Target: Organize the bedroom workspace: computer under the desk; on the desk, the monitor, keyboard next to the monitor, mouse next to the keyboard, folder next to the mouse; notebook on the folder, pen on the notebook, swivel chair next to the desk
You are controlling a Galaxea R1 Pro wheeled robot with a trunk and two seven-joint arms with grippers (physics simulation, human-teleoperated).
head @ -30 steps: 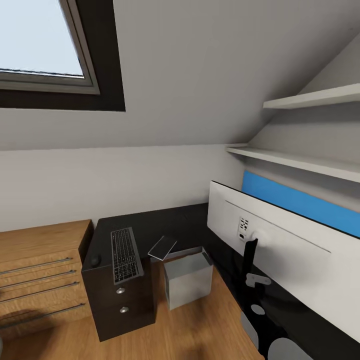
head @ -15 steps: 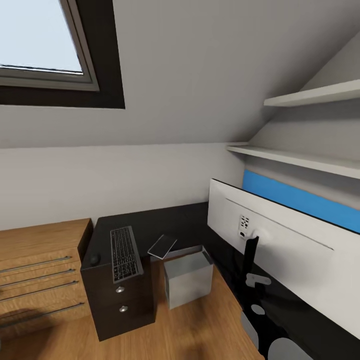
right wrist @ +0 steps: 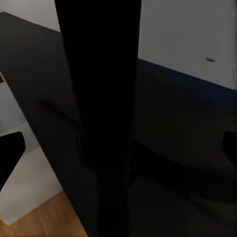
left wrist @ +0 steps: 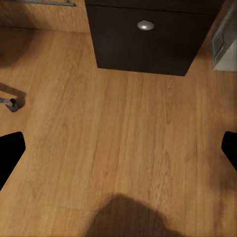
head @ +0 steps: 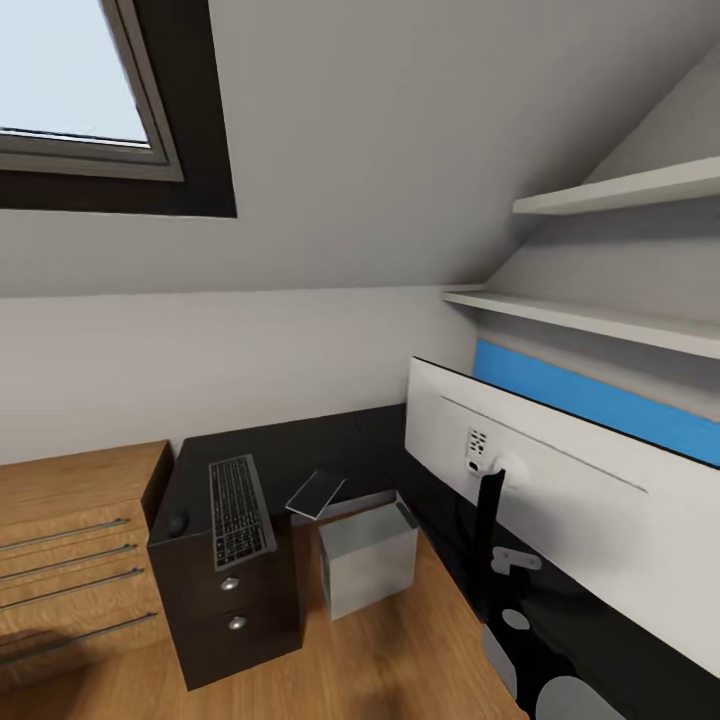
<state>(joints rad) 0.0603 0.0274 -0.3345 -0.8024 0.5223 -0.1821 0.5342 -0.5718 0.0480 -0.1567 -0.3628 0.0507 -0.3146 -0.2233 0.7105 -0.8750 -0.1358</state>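
Flat black claw fingertips (left wrist: 11, 150), matte, at both wrist views' edges.

My left gripper (left wrist: 118, 148): black fingertips (left wrist: 10, 150) sit at opposite edges of its wrist view, jaws spread wide, nothing between. My right gripper (right wrist: 118, 150): fingertips (right wrist: 11, 153) likewise far apart, jaws gaping, gripping nothing.

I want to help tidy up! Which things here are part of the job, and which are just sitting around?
Part of the job:
desk
monitor
keyboard
mouse
computer
notebook

Just sitting around:
wooden drawers
wall shelves
window
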